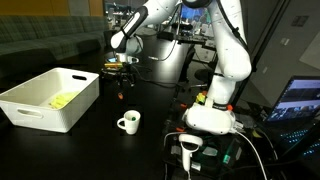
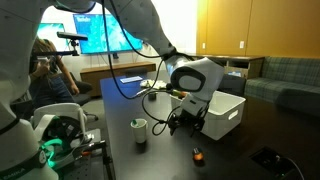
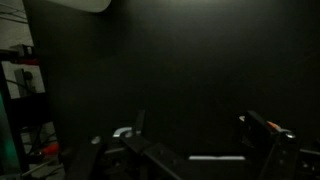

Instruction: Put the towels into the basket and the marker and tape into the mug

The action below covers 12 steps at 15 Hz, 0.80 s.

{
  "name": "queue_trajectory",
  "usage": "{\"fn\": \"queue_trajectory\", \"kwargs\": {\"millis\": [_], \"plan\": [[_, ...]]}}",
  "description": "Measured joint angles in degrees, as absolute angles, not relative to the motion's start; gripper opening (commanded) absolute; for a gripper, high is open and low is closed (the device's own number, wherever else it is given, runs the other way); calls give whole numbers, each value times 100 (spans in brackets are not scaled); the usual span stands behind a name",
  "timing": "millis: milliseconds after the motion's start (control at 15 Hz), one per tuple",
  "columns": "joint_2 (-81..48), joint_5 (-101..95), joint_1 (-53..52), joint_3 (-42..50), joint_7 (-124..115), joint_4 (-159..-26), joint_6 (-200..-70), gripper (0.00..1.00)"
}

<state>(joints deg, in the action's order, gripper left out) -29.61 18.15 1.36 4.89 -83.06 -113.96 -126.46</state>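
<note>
the tool (image 1: 122, 88) hangs low over the dark desk (image 1: 150, 150), a little above the middle of the frame in an exterior view, just beside the right-hand end of the basket (image 1: 40, 112). its two fingers (image 3: 264, 130) stand wide apart in the wrist view, rising from the bottom edge of the frame, with only bare desk between them and nothing gripped. the tips do not touch the desk.

the basket sits at the left of that exterior view, a white bin with sloping sides. the yellow towel (image 1: 65, 100) lies inside it, against the floor of the bin. the white-cream towel cannot be made out in any view. a pale edge of the mug shows at the top left of the wrist view.

the mug (image 1: 128, 122) stands upright on the desk in the lower middle of the frame, right of the basket and apart from it, below the tool, its handle turned toward the left. in an exterior view the mug (image 2: 140, 131) is left of centre, the tool (image 2: 184, 122) lies between it and the basket (image 2: 228, 118), and a small orange thing (image 2: 197, 154) lies on the desk lower down, too small to name.

the arm's white base (image 1: 213, 112) fills the right of the frame.
</note>
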Motion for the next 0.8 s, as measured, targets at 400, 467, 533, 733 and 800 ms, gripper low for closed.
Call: {"fn": "queue_trajectory", "kwargs": {"millis": [400,467,533,733,800], "plan": [[-2969,1025,-205,387,-7511,-11298,-12412,100],[-2979,896,-263,378,-7376,-11254,-12375,100],[-2996,763,-316,370,-7231,-11203,-12334,100],[-3080,364,-442,365,-6744,-11060,-12291,100],[-3131,231,-465,365,-6567,-11009,-12291,100]]}}
